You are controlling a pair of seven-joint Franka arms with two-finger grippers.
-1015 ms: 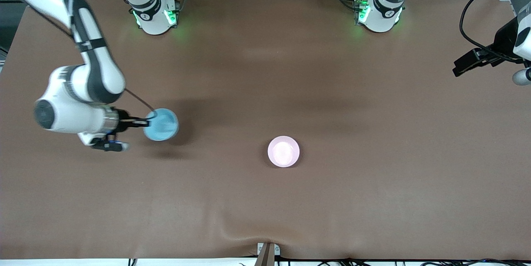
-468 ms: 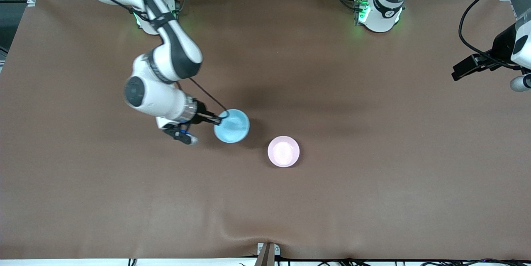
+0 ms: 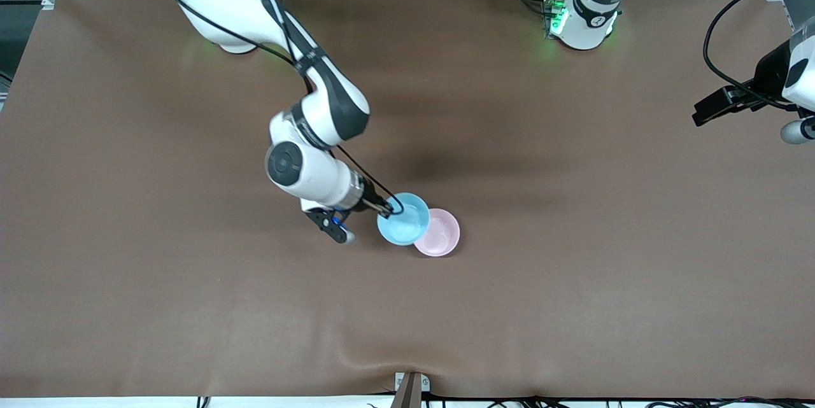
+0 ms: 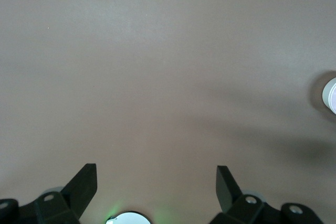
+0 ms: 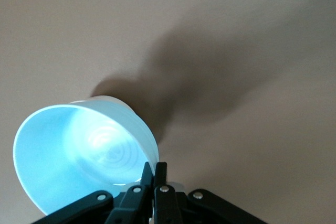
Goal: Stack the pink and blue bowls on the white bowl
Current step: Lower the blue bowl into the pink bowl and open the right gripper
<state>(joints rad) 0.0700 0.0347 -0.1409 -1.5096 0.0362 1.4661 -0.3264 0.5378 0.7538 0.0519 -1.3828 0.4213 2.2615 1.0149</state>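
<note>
Over the table's middle, the right gripper (image 3: 386,208) pinches the blue bowl (image 3: 403,219) by its rim. A second ago it held it well toward the right arm's end; now the bowl overlaps the pink bowl (image 3: 440,234), so stacking looks close. No white bowl shows separately. Left gripper (image 4: 156,183) waits, fingers spread.
</note>
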